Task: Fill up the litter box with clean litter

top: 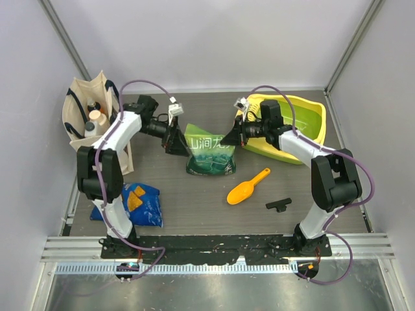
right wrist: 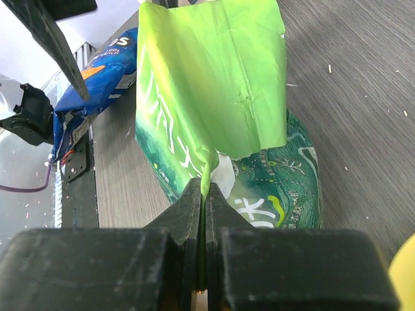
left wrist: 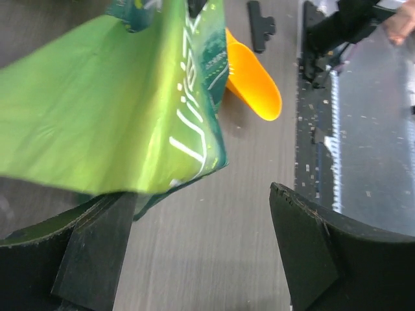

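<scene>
— Where do we find the litter box [top: 310, 123]?
— At the far right corner of the worktop [top: 194, 214], with its yellow rim and lime basin. The right arm passes over its near rim toward the middle.
— And what does our right pincer [right wrist: 203, 194] hold?
— We see its jaws pressed together on the top edge of the green pouch [top: 209, 152]. The pouch stands mid-worktop just left of the box, its upper flap raised and creased.
— The left pincer [left wrist: 200, 194]?
— Spread wide at the pouch's other side. The flap droops over one finger, and we cannot tell whether they touch.
— What else do we have around it?
— An orange scoop [top: 248, 187] lies near the pouch on the near side, with a black clip [top: 279, 205] just to its right. A blue snack bag [top: 136, 202] lies at the near left, and a canvas tote [top: 91, 123] holding bottles stands at the far left
</scene>
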